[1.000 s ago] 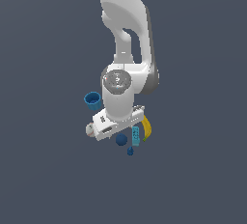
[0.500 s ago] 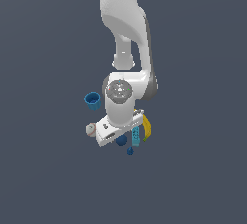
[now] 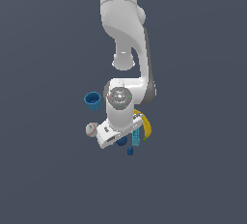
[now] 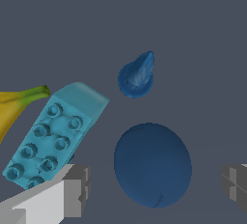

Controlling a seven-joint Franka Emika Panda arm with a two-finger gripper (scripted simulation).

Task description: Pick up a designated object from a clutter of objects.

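In the wrist view the jaws stand wide apart, one grey finger [image 4: 72, 189] to one side of the dark navy-blue ball [image 4: 152, 165] and the other finger at the opposite edge, neither touching it. The ball lies on the grey bench [image 4: 193, 35] between them. Just beside it lies a teal studded bar [image 4: 53, 138], and a yellow banana [image 4: 14, 105] lies against the bar's far side. Beyond the ball, apart from it, rests a small dark blue pear-shaped piece [image 4: 137, 77]. In the exterior view the gripper [image 3: 116, 138] hangs low over the clutter, hiding only the upper part of the ball. A white baseball [image 3: 91, 129] sits to that view's left, and a blue cup [image 3: 92, 100] stands farther back.
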